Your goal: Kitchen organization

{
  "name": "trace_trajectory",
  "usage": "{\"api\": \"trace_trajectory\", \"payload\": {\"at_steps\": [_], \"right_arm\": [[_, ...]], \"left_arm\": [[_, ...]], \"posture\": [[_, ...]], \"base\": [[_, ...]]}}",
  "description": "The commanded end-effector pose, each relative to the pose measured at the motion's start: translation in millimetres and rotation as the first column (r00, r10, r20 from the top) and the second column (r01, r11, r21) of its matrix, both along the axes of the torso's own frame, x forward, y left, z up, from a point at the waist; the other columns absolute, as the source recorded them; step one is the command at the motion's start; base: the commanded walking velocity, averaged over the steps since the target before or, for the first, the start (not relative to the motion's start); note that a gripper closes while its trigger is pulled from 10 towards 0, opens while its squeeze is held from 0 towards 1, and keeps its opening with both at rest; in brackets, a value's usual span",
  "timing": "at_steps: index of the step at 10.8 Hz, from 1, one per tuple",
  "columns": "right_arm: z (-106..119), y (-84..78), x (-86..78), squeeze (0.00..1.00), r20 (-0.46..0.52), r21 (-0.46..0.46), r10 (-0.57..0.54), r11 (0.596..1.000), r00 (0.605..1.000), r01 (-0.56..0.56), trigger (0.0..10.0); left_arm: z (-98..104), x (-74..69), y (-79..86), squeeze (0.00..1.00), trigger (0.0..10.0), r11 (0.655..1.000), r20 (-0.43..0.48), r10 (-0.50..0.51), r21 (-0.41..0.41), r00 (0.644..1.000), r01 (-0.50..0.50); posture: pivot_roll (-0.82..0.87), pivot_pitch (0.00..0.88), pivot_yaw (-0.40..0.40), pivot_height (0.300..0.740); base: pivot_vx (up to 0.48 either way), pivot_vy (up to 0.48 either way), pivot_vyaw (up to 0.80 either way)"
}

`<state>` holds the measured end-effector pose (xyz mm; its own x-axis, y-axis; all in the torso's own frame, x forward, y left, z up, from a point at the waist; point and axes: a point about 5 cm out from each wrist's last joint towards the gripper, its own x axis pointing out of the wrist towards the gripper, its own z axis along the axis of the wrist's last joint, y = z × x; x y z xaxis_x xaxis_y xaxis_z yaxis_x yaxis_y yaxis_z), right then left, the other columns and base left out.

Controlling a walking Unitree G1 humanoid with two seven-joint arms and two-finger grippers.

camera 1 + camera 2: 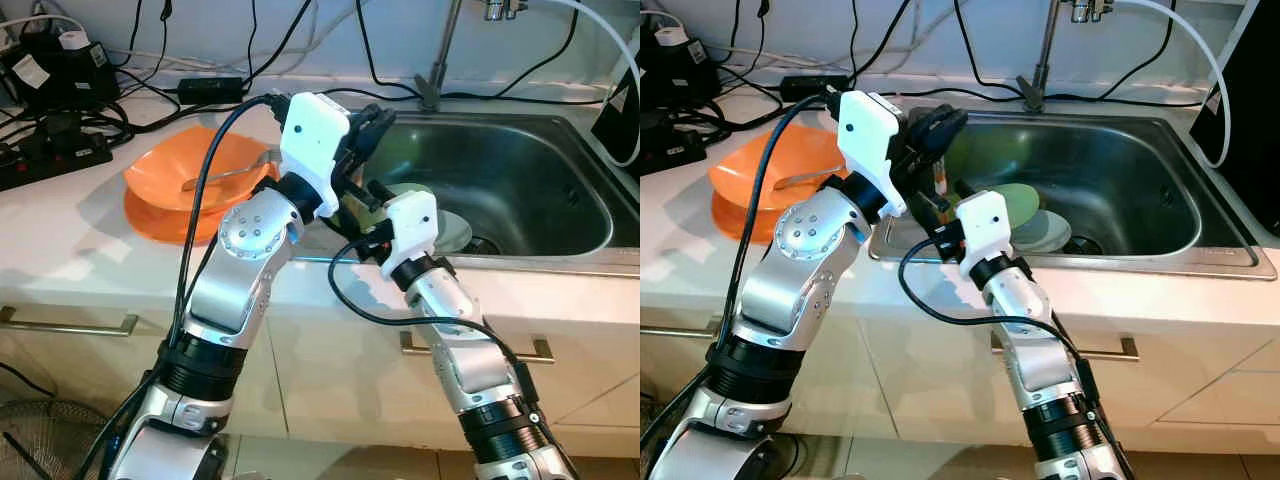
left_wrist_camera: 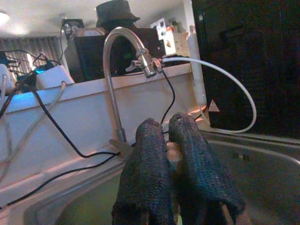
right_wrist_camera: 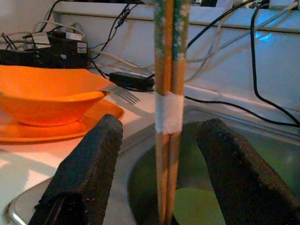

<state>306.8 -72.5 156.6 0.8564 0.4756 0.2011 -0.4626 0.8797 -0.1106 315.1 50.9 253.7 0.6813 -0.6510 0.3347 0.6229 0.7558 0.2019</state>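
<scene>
The desk [image 1: 60, 260] is white, with a steel sink [image 1: 1120, 130] set in its right part. Inside the sink lie some green plates [image 1: 1035, 215] near the drain. On the desk, by the sink's left edge, an orange bowl [image 1: 185, 175] sits on an orange plate [image 1: 150, 222], and a fork [image 1: 225, 176] rests in the bowl. Black cables and a power strip [image 1: 50, 160] lie along the back left corner of the desk.

Both arms reach over the front left corner of the sink. The left hand [image 2: 171, 152] is up high with its two fingers pressed together. It pinches the top of a pair of chopsticks [image 3: 168, 93], which hang straight down into the sink. A white band is wrapped around the sticks partway down.

The right hand [image 3: 159, 154] is lower, and its fingers are spread wide, one on each side of the chopsticks. They do not touch the sticks.

I think the step now is passing the chopsticks from one hand to the other. To do it well, the right hand should close slowly around the sticks, near the white band. The left hand should hold tight until the right hand has them. If it lets go too soon, the sticks could drop onto the plates. The sticks are thin and smooth, so they may slip or cross.
</scene>
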Motion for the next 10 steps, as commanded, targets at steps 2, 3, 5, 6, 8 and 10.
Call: {"api": "trace_trajectory", "payload": {"at_steps": [2, 3, 5, 6, 8, 10], "right_arm": [[3.1, 1.0, 4.2, 0.0, 0.003, -0.019, -0.023, 1.0, 1.0, 0.024, 10.0], [2.9, 0.7, 4.6, 0.0, 0.003, -0.02, -0.029, 0.999, 1.0, 0.029, 10.0], [1.5, -0.5, 6.6, 0.0, 0.0, -0.027, -0.046, 0.999, 0.999, 0.046, 0.0], [1.5, -0.5, 6.8, 0.0, 0.0, -0.028, -0.047, 0.999, 0.999, 0.047, 0.0], [2.3, -1.3, 8.2, 0.0, 0.005, -0.021, -0.063, 0.998, 0.998, 0.063, 0.0], [2.0, -1.7, 8.7, 0.0, 0.006, -0.018, -0.067, 0.998, 0.998, 0.067, 0.0]], "left_arm": [[5.0, 0.7, -1.4, 0.0, 10.0, 0.999, -0.017, -0.027, -0.019, 0.999, 0.026], [5.2, 0.6, -1.5, 0.0, 10.0, 0.999, -0.021, -0.03, -0.022, 0.999, 0.029], [5.4, 0.5, -1.9, 0.0, 10.0, 0.999, -0.036, -0.039, -0.021, 0.999, 0.039], [5.4, 0.5, -1.9, 0.0, 10.0, 0.999, -0.038, -0.04, -0.021, 0.998, 0.039], [5.3, 0.9, -1.8, 0.0, 10.0, 0.999, -0.045, -0.043, -0.016, 0.998, 0.042], [5.3, 0.9, -2.0, 0.0, 10.0, 0.999, -0.049, -0.045, -0.012, 0.998, 0.045]], "posture": [[-0.07, 0.0, 0.028, 0.74], [-0.07, 0.0, 0.028, 0.74], [-0.07, 0.0, 0.028, 0.74], [-0.07, 0.0, 0.028, 0.74], [-0.06, 0.0, 0.029, 0.74], [-0.06, 0.0, 0.031, 0.74]], "base": [[0.0, 0.0, 0.0], [0.0, 0.0, 0.0], [0.0, 0.0, 0.0], [0.0, 0.0, 0.0], [0.0, 0.0, 0.0], [0.0, 0.0, 0.0]]}}
